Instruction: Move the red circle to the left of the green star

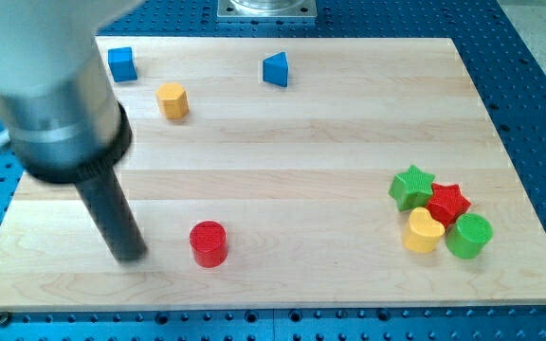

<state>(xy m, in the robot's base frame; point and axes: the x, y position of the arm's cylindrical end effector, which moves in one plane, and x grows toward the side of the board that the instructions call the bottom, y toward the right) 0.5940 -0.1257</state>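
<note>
red circle [209, 243] | my tip [129, 256] just left (arm top cropped)

No legible text or labels.

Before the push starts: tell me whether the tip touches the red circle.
Apart. The camera view shows a strip of bare board between my tip and the red circle, which lies toward the view's right.

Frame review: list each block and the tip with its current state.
my tip: on the board, left of the red circle, apart from it.
red circle: upright, alone, far left of the green star.
green star: touching the red star.
yellow heart: against the green circle.
</note>
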